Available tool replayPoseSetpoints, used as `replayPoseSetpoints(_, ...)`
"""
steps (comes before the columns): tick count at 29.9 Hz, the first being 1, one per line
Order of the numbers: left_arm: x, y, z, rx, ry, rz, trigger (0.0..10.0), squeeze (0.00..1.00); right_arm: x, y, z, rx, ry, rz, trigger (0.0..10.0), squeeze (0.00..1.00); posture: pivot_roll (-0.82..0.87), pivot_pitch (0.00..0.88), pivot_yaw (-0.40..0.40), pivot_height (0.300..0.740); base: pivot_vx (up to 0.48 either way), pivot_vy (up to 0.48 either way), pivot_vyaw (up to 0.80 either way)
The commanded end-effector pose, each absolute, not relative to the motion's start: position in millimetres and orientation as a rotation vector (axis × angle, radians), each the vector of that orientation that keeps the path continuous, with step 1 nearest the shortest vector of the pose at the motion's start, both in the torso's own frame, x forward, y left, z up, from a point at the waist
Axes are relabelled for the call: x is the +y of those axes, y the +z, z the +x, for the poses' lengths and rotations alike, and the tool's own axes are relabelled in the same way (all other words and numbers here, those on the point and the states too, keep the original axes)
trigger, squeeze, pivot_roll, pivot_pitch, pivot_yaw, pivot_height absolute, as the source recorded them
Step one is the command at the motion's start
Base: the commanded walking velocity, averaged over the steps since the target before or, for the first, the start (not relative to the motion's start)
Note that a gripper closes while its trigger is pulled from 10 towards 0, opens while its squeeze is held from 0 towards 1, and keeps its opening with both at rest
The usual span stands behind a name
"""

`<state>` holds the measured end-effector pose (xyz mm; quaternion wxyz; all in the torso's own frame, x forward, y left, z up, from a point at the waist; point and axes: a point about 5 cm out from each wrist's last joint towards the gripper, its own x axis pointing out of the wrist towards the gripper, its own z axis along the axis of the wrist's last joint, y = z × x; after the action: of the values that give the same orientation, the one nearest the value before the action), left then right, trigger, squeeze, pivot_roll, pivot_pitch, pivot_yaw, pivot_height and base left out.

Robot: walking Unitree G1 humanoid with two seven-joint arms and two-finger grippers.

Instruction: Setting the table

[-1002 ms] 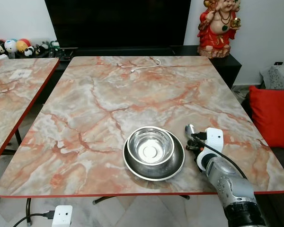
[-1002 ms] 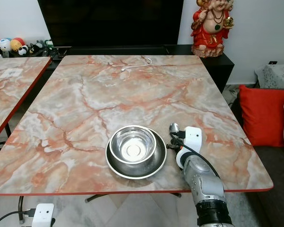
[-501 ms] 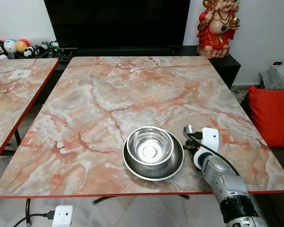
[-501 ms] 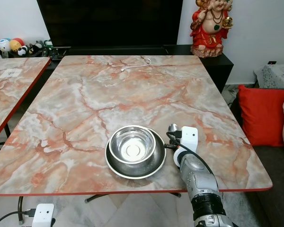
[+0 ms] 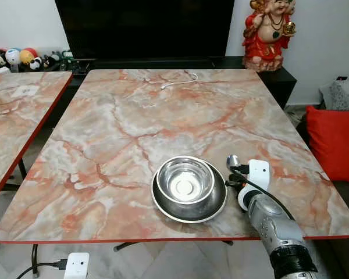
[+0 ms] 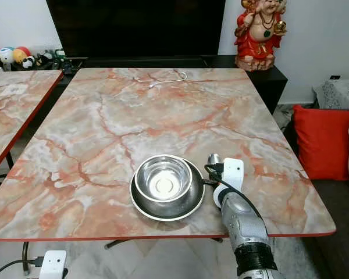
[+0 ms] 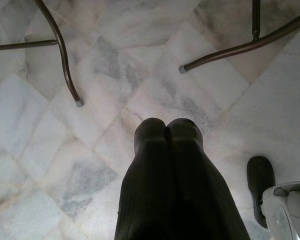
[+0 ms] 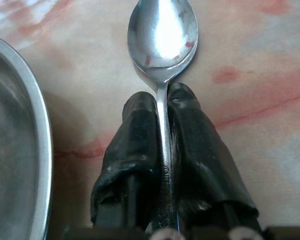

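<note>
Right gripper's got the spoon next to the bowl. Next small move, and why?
Probably lower a touch and open the fingers to release. The right gripper is shut on the spoon handle, bowl-end pointing away, low over the table just right of the plate holding the bowl. That looks like its place setting.

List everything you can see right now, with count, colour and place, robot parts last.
marble-pattern table: one, pink-grey with red edge, centre
second table: one, same pattern, robot's left
steel bowl: one, silver, inside the steel plate
steel plate: one, silver, near table edge
spoon: one, silver, right of the plate
white cable: one, far table end
red figurine: one, on black cabinet
red cushion: one, robot's right
toy balls: several, far left
left wrist camera: one, white, above floor
right gripper: shut on spoon handle
left gripper: shut, above marble floor
</note>
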<state>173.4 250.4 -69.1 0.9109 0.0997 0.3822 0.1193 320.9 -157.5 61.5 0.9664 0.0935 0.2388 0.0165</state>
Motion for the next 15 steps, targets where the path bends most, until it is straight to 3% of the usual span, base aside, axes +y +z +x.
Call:
replayPoseSetpoints(1,253.1,-69.2,171.8,0.794,0.254,0.213,10.0,0.0,-156.8,56.3,316.4,0.516,0.03,0.188,10.0,0.95,-0.02,0.0,0.003,0.74,0.0,0.0,0.0)
replayPoseSetpoints(3,253.3,-69.1,171.7,0.794,0.254,0.214,10.0,0.0,-157.2,56.4,316.0,0.516,0.028,0.184,10.0,0.93,-0.02,0.0,0.003,0.74,0.0,0.0,0.0)
replayPoseSetpoints(4,253.1,-69.2,171.7,0.794,0.254,0.214,10.0,0.0,-158.5,57.0,315.4,0.512,0.023,0.183,10.0,0.37,-0.02,0.0,0.002,0.74,0.0,0.0,0.0)
replayPoseSetpoints(6,253.0,-69.1,171.9,0.793,0.254,0.214,10.0,0.0,-159.8,57.4,314.7,0.51,0.016,0.179,10.0,0.37,-0.02,0.0,0.002,0.74,0.0,0.0,0.0)
replayPoseSetpoints(7,252.9,-69.1,171.9,0.793,0.254,0.214,10.0,0.0,-160.6,57.8,314.3,0.509,0.014,0.174,10.0,0.0,-0.02,0.0,0.002,0.74,0.0,0.0,0.0)
replayPoseSetpoints(15,253.0,-69.1,172.1,0.794,0.253,0.214,10.0,0.0,-160.4,61.4,312.7,0.5,0.016,0.175,10.0,0.0,-0.02,0.0,0.002,0.74,0.0,0.0,0.0)
